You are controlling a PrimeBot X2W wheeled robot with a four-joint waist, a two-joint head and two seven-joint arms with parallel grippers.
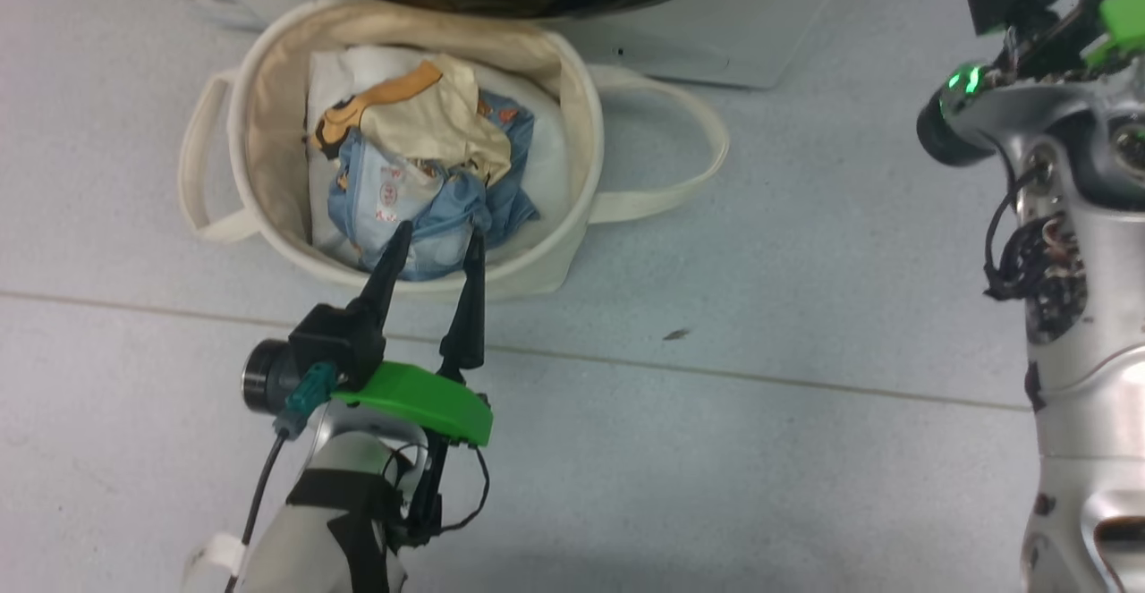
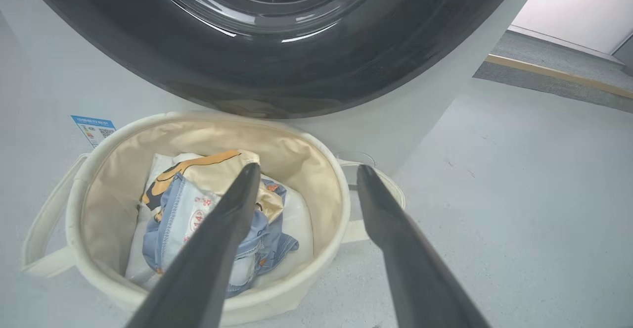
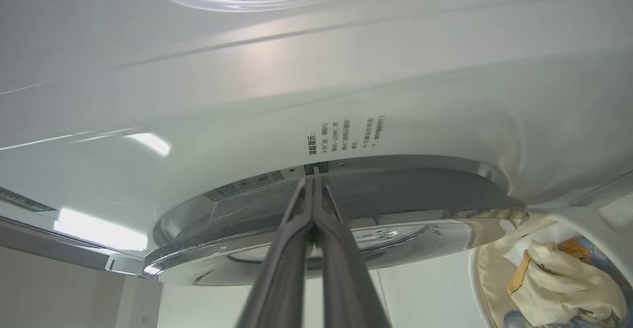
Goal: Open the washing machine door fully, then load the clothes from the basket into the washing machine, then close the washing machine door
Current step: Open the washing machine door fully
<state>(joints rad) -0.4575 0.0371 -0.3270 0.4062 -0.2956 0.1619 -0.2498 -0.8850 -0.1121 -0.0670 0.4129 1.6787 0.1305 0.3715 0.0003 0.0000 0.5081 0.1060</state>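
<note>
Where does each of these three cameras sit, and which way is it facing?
Head: high up, facing down at the basket of clothes; left end effector, right forearm show.
Left wrist: along its open fingers into the basket, washing machine door above.
Right wrist: along the shut right end effector at the white washing machine.
All three share the basket.
</note>
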